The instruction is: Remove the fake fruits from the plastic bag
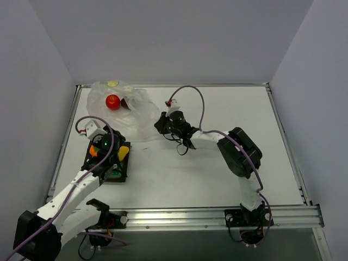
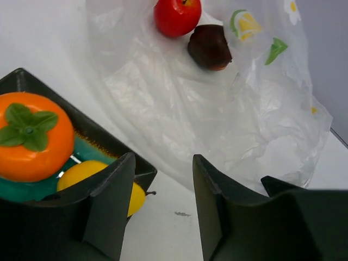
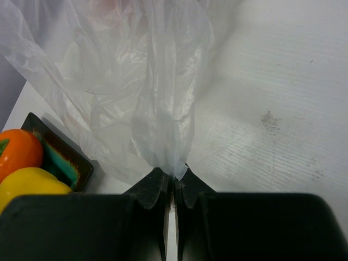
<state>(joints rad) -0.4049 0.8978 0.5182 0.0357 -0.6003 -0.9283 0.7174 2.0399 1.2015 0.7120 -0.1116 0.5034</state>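
Note:
The translucent plastic bag [image 1: 128, 109] lies at the back left of the table. A red round fruit [image 1: 112, 101] and a dark red fruit [image 1: 125, 103] lie inside it; both show in the left wrist view, the red one [image 2: 177, 15] and the dark one [image 2: 209, 47]. The orange fruit [image 2: 33, 136] and the yellow pear-like fruit [image 2: 95, 179] sit in the green tray [image 2: 87, 133]. My left gripper [image 2: 160, 179] is open and empty above the tray's corner. My right gripper [image 3: 174, 176] is shut on the bag's edge [image 3: 163, 136].
The green dark-rimmed tray [image 1: 120, 173] sits at the left under my left arm. White walls enclose the table at the back and sides. A metal rail [image 1: 217, 215] runs along the near edge.

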